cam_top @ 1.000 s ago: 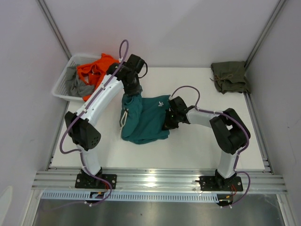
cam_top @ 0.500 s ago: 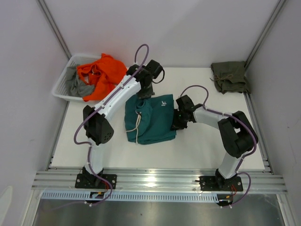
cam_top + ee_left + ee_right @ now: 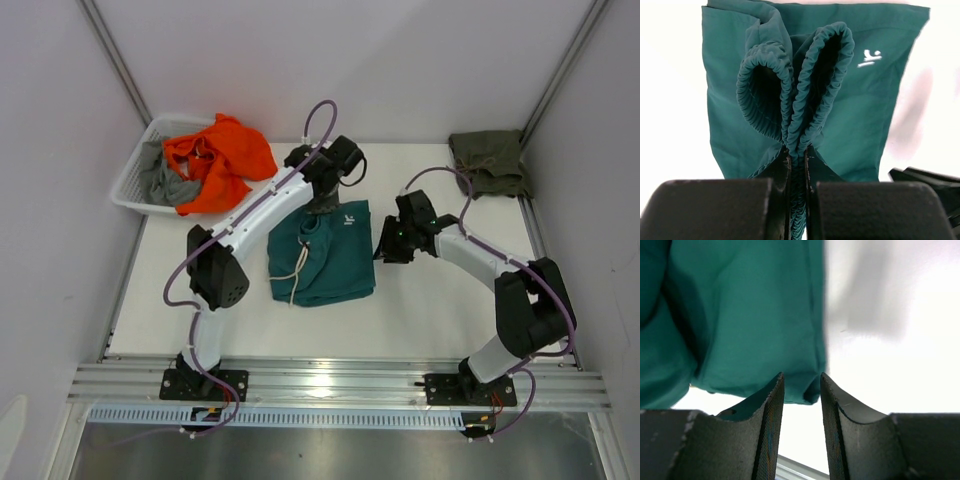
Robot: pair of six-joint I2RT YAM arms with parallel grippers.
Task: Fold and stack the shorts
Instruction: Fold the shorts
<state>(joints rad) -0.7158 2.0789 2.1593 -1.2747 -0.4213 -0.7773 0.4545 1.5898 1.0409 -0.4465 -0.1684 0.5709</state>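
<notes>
The teal-green shorts [image 3: 325, 255] lie in a rough rectangle mid-table, their off-white cord [image 3: 297, 266] trailing on the left part. My left gripper [image 3: 326, 203] is shut on the gathered elastic waistband [image 3: 799, 125] at the shorts' far edge. My right gripper [image 3: 385, 250] is open and empty, just off the shorts' right edge; the cloth's corner [image 3: 810, 390] lies beyond its fingertips. The olive-green shorts [image 3: 487, 162] lie folded at the table's far right corner.
A white basket [image 3: 137, 170] at the far left holds an orange garment [image 3: 215, 160] and a grey one [image 3: 165, 185]. White walls enclose the table; a metal rail [image 3: 330, 380] runs along the near edge.
My left gripper has carried the waistband to the right and the shorts have flattened into a neater rectangle. My right gripper has let go of the cloth and drawn back to the right.
</notes>
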